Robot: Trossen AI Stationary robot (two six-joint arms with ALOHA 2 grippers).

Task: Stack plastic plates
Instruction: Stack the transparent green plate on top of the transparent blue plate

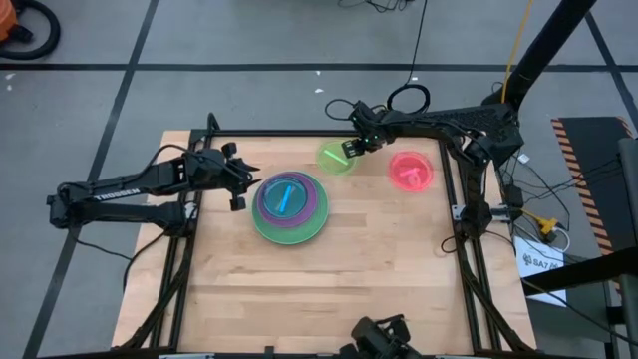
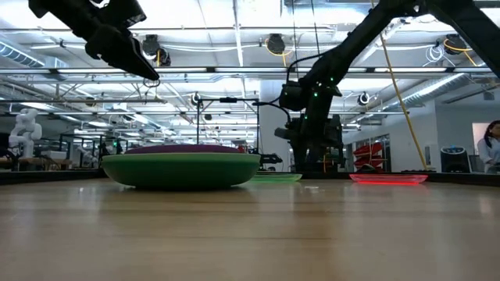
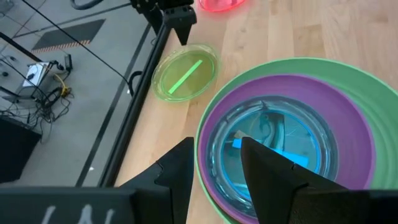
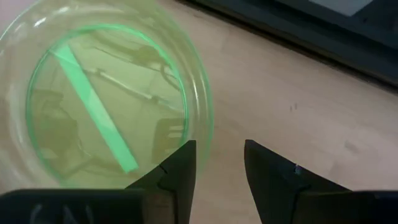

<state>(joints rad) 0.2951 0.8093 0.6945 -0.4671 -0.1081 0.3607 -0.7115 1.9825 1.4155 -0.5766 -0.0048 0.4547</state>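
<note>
Though low view flattens it — lime plate [image 4: 93, 106] glows.

Stacked: translucent blue plate [image 1: 288, 195] with bright blue stripe, purple plate [image 1: 315, 204], green plate [image 1: 289, 231]. Lime plate [image 1: 335, 159] with green stripe. Pink plate [image 1: 411, 171]. Pale wood table [image 1: 329, 284].

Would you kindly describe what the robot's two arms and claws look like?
Both arms are dark, slim and jointed. The left arm bears white lettering along its link. Each ends in a black two-finger claw, left claw and right claw, with wedge-shaped fingers. Black cables loop near the right arm's wrist.
</note>
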